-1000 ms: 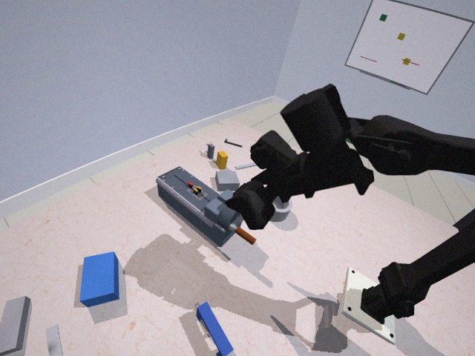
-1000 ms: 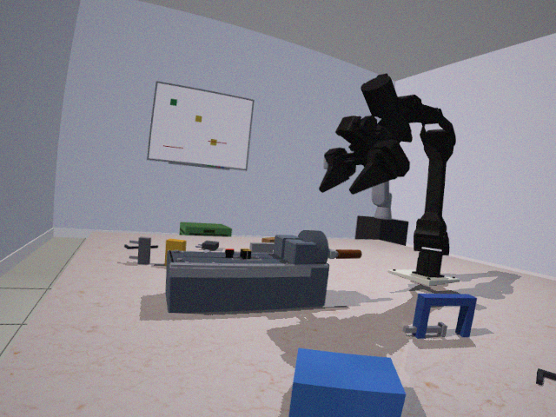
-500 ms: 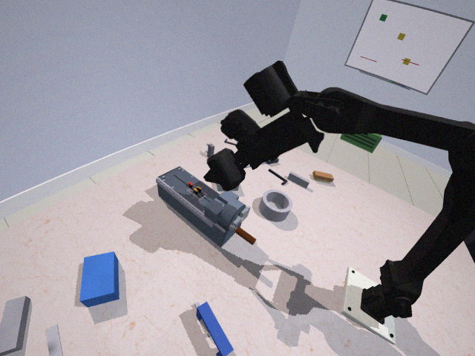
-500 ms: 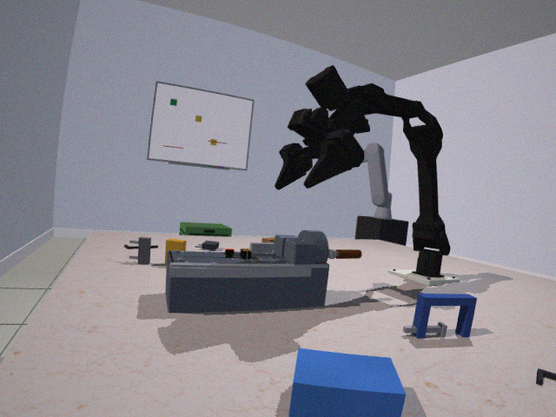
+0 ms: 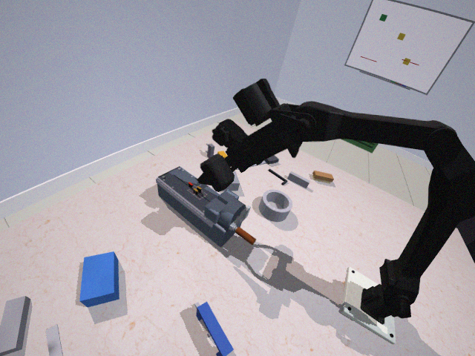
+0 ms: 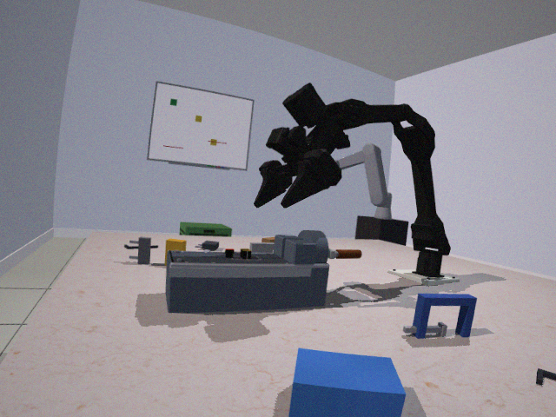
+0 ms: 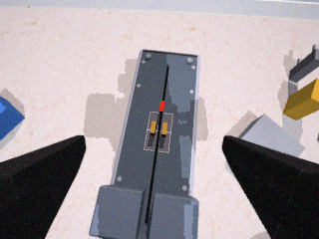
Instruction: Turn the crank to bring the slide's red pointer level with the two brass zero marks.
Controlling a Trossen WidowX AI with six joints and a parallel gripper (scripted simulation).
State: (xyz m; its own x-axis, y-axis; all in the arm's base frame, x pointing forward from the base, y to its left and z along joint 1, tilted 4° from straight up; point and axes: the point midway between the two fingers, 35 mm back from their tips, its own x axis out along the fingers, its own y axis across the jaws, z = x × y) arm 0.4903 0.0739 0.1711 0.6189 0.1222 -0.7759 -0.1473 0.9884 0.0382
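Note:
The grey-blue machine stands with its slotted top facing up. Its red pointer is in the slot, off the level of the marks, toward the end away from the crank. The two brass marks are a left one and a right one, either side of the slot. The crank's orange-brown handle sticks out from the round hub end; it is outside the wrist view. My gripper is open and empty, above the machine's top, touching nothing.
A blue block and a blue bracket stand on one side of the machine. On the other side are a grey ring, a grey block and a yellow block.

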